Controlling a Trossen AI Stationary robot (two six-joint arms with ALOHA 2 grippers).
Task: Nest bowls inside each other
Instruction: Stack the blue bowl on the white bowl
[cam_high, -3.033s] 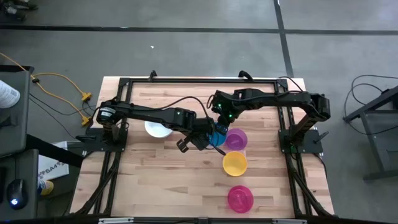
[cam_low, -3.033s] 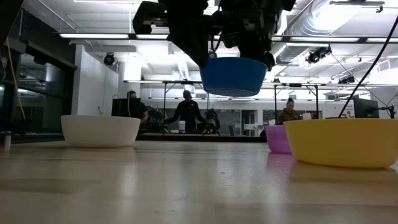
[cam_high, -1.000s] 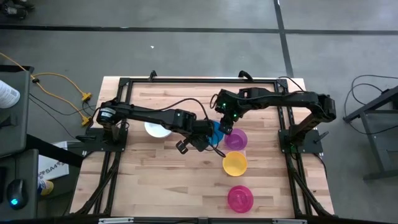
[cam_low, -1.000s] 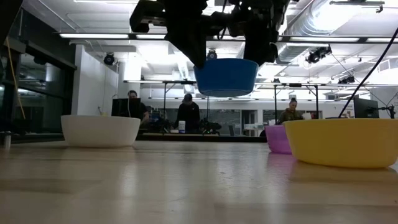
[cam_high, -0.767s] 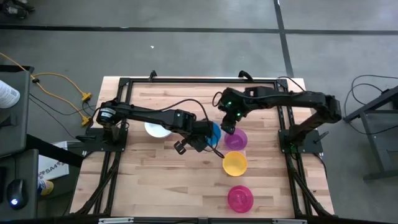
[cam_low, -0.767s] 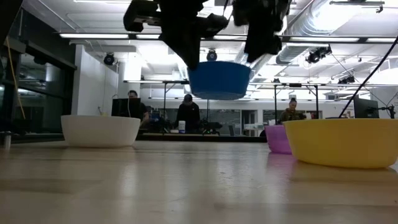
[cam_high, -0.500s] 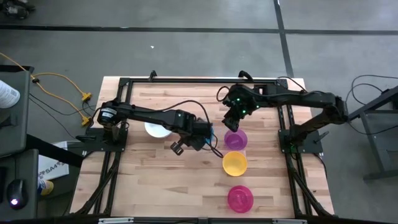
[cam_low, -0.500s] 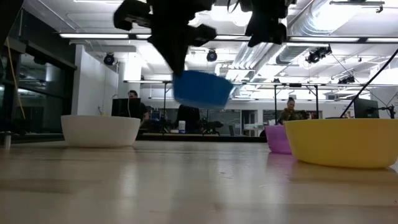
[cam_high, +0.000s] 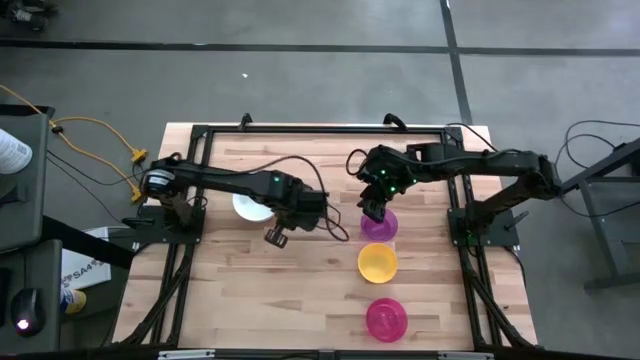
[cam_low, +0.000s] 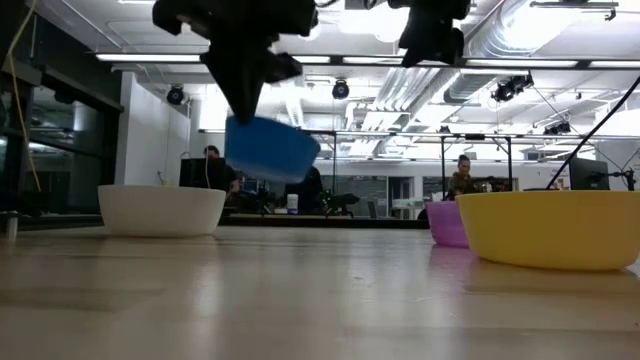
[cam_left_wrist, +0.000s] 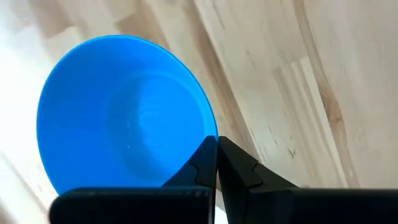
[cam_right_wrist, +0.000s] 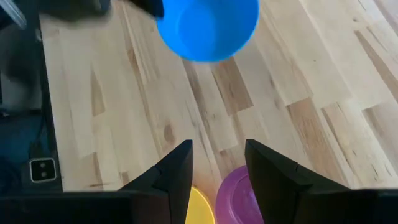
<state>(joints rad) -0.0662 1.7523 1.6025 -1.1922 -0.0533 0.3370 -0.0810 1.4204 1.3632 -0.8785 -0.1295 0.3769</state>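
Note:
My left gripper (cam_high: 303, 212) is shut on a blue bowl (cam_low: 270, 149), which hangs tilted above the table, just right of the white bowl (cam_low: 160, 210). The white bowl (cam_high: 250, 208) rests on its base at the table's left middle. A purple bowl (cam_high: 378, 226), a yellow bowl (cam_high: 377, 262) and a pink bowl (cam_high: 386, 318) stand in a row toward the near edge. My right gripper (cam_right_wrist: 217, 169) is open, high above the purple bowl (cam_right_wrist: 239, 196), with nothing between its fingers. My left gripper pinches the blue bowl's rim (cam_left_wrist: 210, 133), one finger inside the wall and one outside. The fingers (cam_left_wrist: 233, 163) come from above, pointing steeply down. The bowl hangs below them, mouth up and tilted, clear of the table.
Black frame rails (cam_high: 320, 128) run round the tabletop. Bare wood lies between the white bowl and the row of bowls, and along the near left. People sit at desks (cam_low: 300, 185) in the room beyond the far edge.
My left gripper has carried the blue bowl toward the table's left, toward the white bowl, rolling about its own axis; the bowl, level before, now hangs tilted. My right gripper has risen and opened part way.

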